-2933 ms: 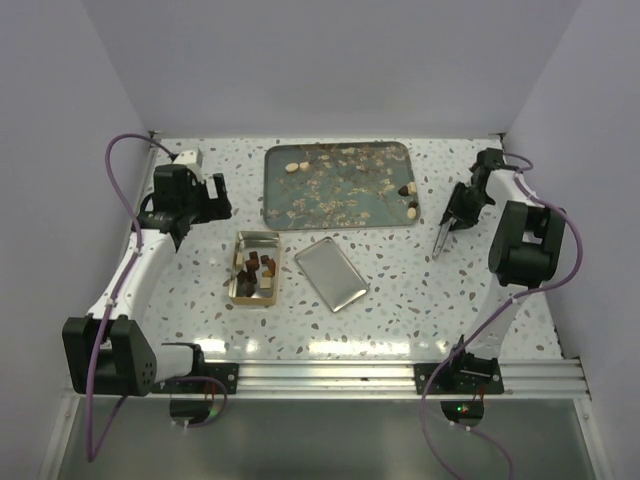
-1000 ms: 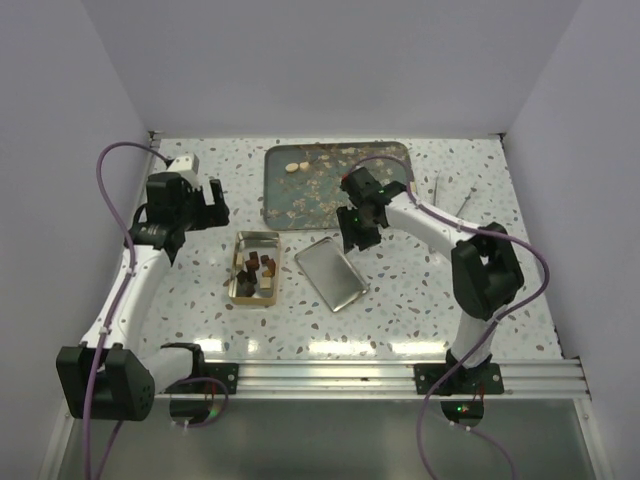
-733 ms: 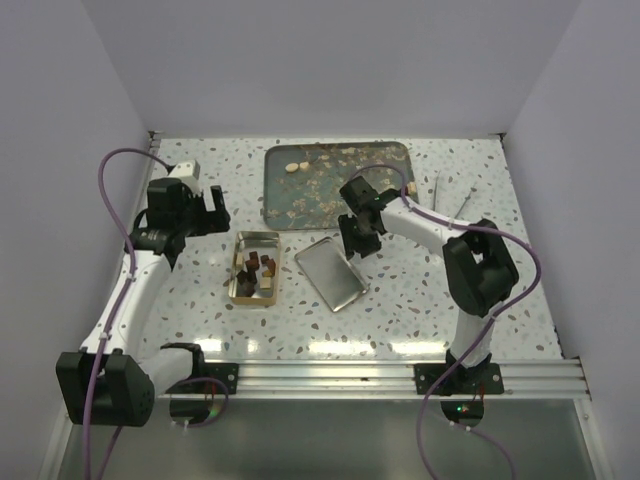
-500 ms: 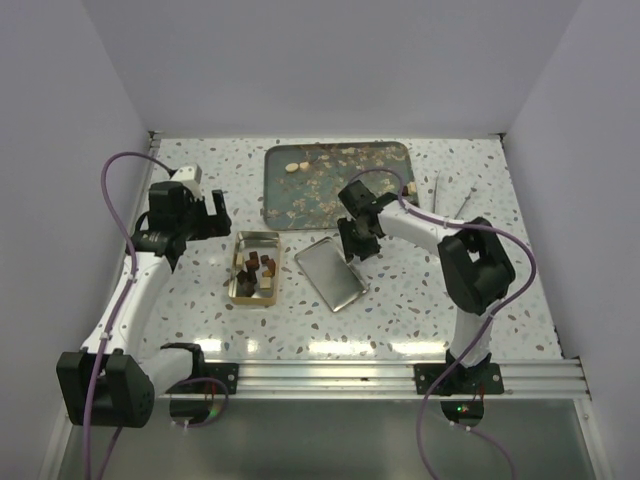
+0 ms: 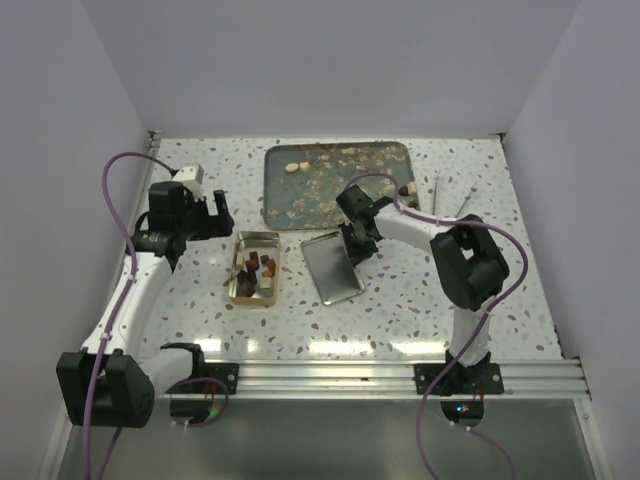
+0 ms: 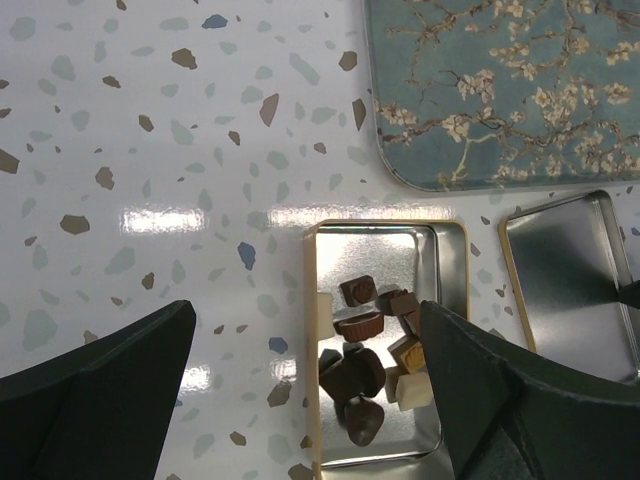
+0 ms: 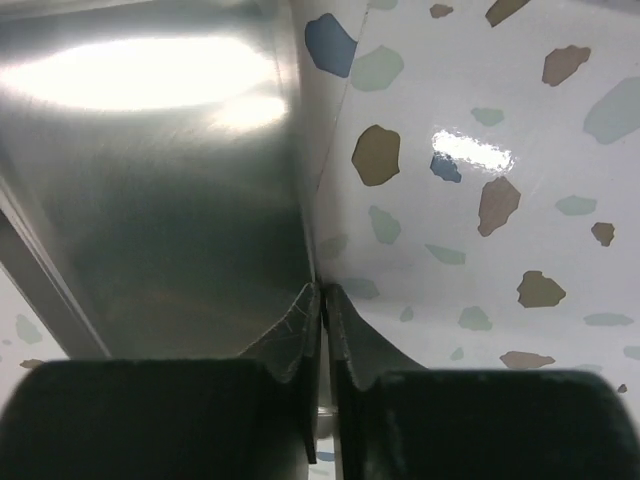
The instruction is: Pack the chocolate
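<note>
On the speckled surface [image 5: 420,300] the teal tray [image 5: 300,200] lay at the far side. Just near of it lay the silver lid [image 5: 330,272] and the gold tin [image 5: 258,243], side by side and slightly apart. Both ran long-axis roughly near to far, the lid skewed a little.

The right claw [image 7: 322,300] was pinched nearly shut on the lid's thin rim about midway along its right long side, so the tin lay straight to that claw's left, past the lid's full width. The left claw [image 5: 210,210] hung spread wide and empty, beyond the tin's far left corner. It was the nearer of the two to the tin.

Most of the chocolate [image 6: 360,375] sat heaped in the tin's near half. A few cream lumps [image 5: 295,167] remained on the tray.
</note>
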Motion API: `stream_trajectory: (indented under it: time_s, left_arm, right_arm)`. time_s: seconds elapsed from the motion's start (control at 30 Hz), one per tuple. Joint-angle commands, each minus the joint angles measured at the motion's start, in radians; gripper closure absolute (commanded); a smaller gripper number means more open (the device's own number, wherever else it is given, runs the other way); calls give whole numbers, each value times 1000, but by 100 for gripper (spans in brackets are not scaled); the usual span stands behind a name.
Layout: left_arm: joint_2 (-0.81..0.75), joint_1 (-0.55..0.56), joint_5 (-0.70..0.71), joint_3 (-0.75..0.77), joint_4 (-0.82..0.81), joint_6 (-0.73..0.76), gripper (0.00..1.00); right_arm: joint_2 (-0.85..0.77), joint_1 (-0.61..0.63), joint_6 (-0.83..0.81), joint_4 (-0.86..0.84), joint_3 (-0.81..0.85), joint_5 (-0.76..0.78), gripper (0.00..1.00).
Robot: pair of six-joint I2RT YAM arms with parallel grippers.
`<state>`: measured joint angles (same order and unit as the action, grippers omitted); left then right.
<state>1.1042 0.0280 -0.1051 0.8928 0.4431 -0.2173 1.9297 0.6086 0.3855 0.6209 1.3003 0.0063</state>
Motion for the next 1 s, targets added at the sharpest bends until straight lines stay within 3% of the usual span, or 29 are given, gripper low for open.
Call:
stream_trajectory:
  time_s: [0.0, 0.2, 0.47, 0.77, 0.97]
  left_arm:
    - [-18, -7, -67, 43, -12, 15, 0]
    - [-21, -7, -246, 57, -69, 39, 0]
    - [0, 9, -527, 37, -185, -34, 0]
    - [17, 41, -683, -44, -341, -216, 0]
    - [8, 96, -670, -112, -503, -365, 0]
  right_arm:
    - [41, 5, -14, 11, -22, 0, 99]
    - [-17, 6, -33, 85, 2, -2, 100]
    - [-115, 6, -23, 259, 184, -52, 100]
    - [-158, 5, 13, 350, 396, -75, 100]
    - [-189, 5, 79, 303, 447, -129, 100]
